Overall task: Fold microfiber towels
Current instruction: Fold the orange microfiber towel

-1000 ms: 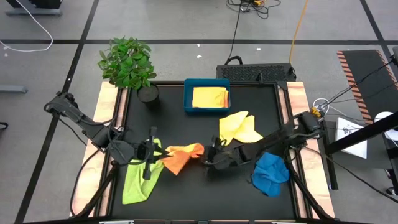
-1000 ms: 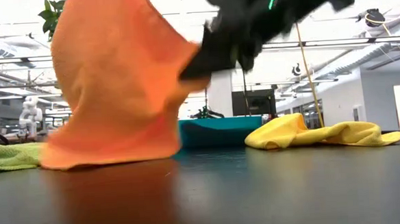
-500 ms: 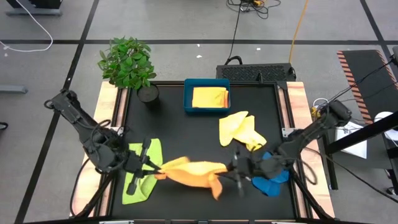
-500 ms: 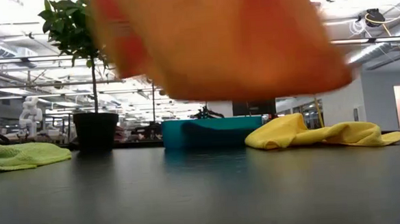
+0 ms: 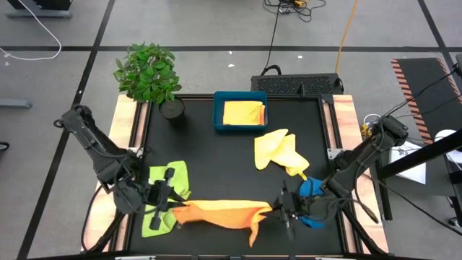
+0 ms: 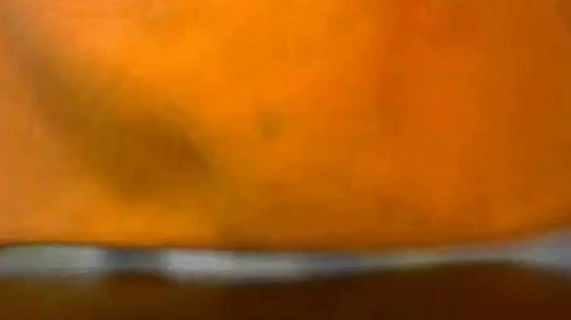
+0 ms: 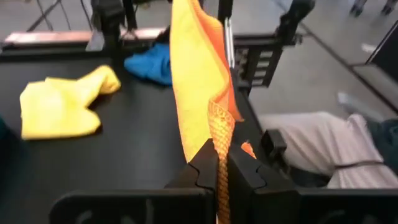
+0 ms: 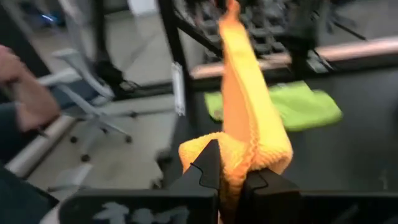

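Along the near edge of the desk [image 5: 231, 130], the orange towel [image 5: 220, 212] hangs stretched between the two arms. The left pincer [image 5: 172, 209] is clamped on one end, the right pincer [image 5: 278, 211] on the other, and both wrist views show the fingers pinched tight on cloth. In my judgement this towel is only being spread out, not yet folded. The lime green towel [image 5: 162, 197] lies rumpled beside the left pincer at the near left corner, and the blue towel [image 5: 312, 195] sits bunched at the near right. The pale yellow towel [image 5: 278, 150] lies crumpled right of centre; all three still look unfolded. At the far edge, the teal tray [image 5: 240, 97] holds the golden yellow towel [image 5: 244, 113], lying flat and apparently folded. A potted plant [image 5: 148, 72] stands at the far left corner.
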